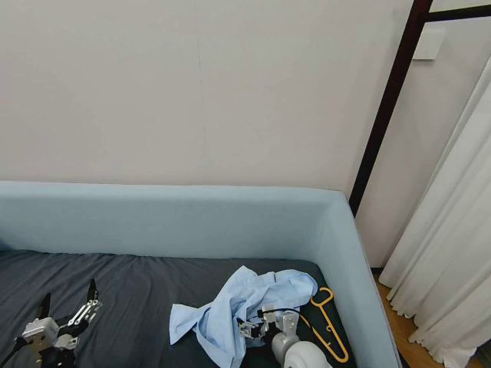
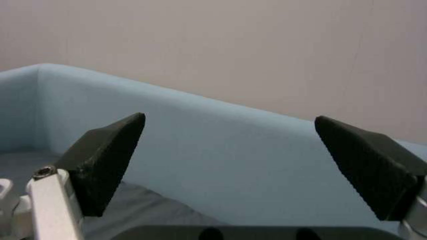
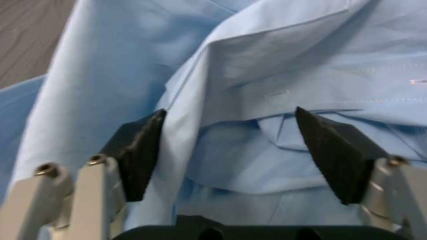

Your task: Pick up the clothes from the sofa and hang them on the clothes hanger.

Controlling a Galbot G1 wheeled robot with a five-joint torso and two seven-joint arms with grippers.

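right wrist view: r pincer [image 3: 229, 111] apart over creased pale-blue shirt [image 3: 287, 55]; l pincer [image 2: 229, 117] apart too

The left gripper [image 1: 69, 300] is held high at the robot's left side, with its fingers [image 2: 107, 160] spread wide apart. The right gripper [image 1: 257, 322] is seen low at the right, its fingers [image 3: 333, 155] likewise parted.

The shirt [image 3: 267, 75] is thin, smooth, creased cloth; the sofa [image 1: 192, 222] is matt fabric.
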